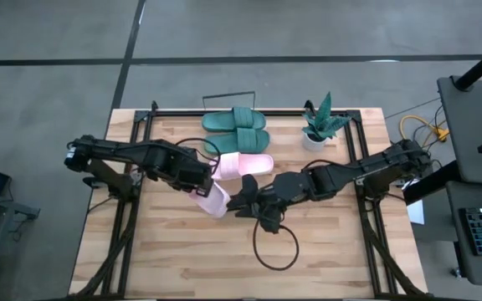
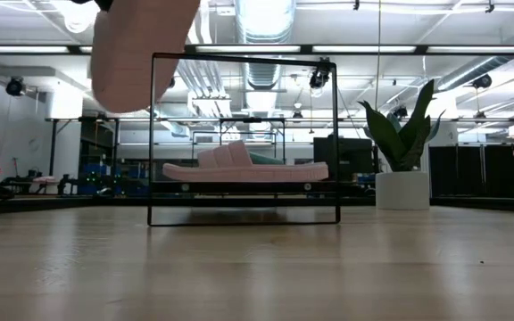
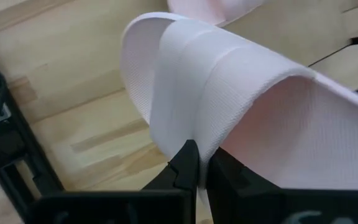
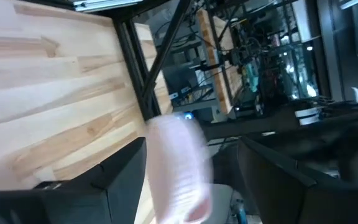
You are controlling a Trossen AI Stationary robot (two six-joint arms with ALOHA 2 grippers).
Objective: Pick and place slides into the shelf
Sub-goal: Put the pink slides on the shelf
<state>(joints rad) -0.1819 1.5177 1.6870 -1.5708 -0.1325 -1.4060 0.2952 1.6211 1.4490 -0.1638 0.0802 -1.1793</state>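
Gripping a pink slide (image 1: pixel 212 199) in our left gripper (image 1: pixel 201 180) near the shelf (image 1: pixel 224 104); our right gripper (image 1: pixel 243 201) is partly open beside it.

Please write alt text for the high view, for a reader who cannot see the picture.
Seen from above, the left gripper is shut on a pink slide held over the wooden table, with the open right gripper next to it. Behind them, two green slides and another pink slide lie on the shelf, and a potted plant stands to its right.
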